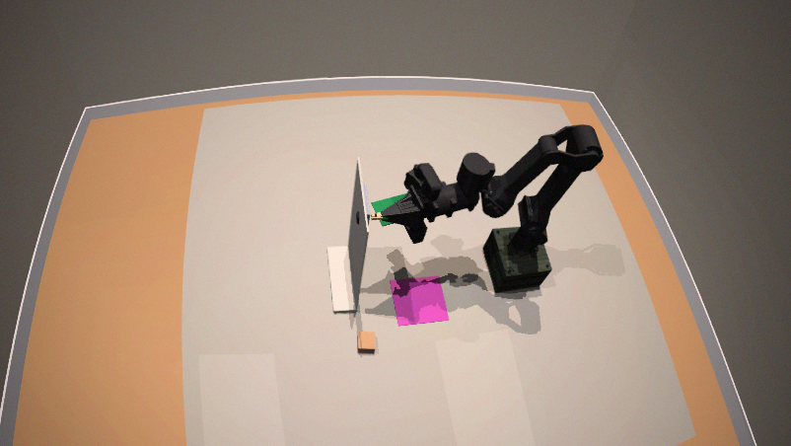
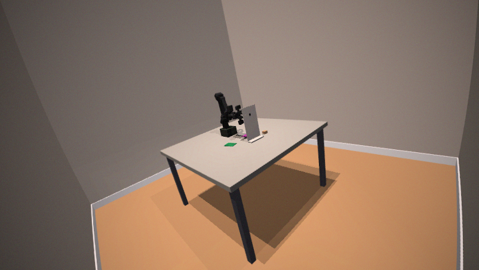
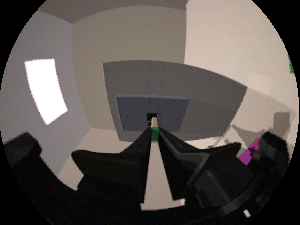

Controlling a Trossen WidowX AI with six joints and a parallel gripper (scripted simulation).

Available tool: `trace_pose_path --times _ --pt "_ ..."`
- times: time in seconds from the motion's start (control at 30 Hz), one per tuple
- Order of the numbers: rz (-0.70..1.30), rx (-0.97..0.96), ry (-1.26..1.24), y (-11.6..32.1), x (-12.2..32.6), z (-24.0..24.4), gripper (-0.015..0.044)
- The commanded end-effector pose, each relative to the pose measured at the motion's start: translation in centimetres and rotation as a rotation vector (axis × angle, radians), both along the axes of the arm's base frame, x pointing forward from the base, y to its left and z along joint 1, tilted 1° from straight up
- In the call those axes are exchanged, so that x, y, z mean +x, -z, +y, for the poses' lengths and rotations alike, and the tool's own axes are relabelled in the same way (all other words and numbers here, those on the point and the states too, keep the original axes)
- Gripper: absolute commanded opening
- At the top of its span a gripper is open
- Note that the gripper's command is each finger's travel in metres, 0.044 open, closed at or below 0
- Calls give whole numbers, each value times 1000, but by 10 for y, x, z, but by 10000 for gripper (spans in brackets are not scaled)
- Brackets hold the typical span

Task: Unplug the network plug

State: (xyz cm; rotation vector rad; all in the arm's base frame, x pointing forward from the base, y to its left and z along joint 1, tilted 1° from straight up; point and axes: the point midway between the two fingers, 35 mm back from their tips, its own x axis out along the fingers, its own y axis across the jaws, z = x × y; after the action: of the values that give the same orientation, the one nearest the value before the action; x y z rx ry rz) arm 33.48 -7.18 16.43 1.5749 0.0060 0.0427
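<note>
My gripper (image 1: 384, 215) (image 3: 153, 130) is shut on the tan plug (image 1: 376, 215) (image 3: 154, 121), high above the table. The plug sticks out of the fingertips towards the upright grey panel (image 1: 357, 244) (image 2: 252, 125) (image 3: 225, 99). The dark socket opening (image 3: 149, 115) shows just beyond the plug in the wrist view. I cannot tell whether the plug's front end is still partly inside it. The thin tab is too small to make out. A magenta square (image 1: 429, 309) (image 2: 245, 135) (image 3: 249, 152) and a green square (image 1: 389, 203) (image 2: 230, 144) are marked on the table.
The panel's white foot (image 1: 338, 282) (image 2: 256, 139) rests on the table (image 1: 265, 221) (image 2: 214, 160). A small orange block (image 1: 366, 340) (image 2: 264, 132) lies near one end of the foot. The arm's dark base (image 1: 518, 260) (image 2: 227, 131) stands on the gripper's side of the panel.
</note>
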Motion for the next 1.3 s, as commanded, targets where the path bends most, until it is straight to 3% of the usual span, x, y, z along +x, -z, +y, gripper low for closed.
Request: trace_pose_path --times 0.0,1.27 --pt "8 7 -3 3 -3 1 0" --pt "9 7 -3 3 -22 3 0"
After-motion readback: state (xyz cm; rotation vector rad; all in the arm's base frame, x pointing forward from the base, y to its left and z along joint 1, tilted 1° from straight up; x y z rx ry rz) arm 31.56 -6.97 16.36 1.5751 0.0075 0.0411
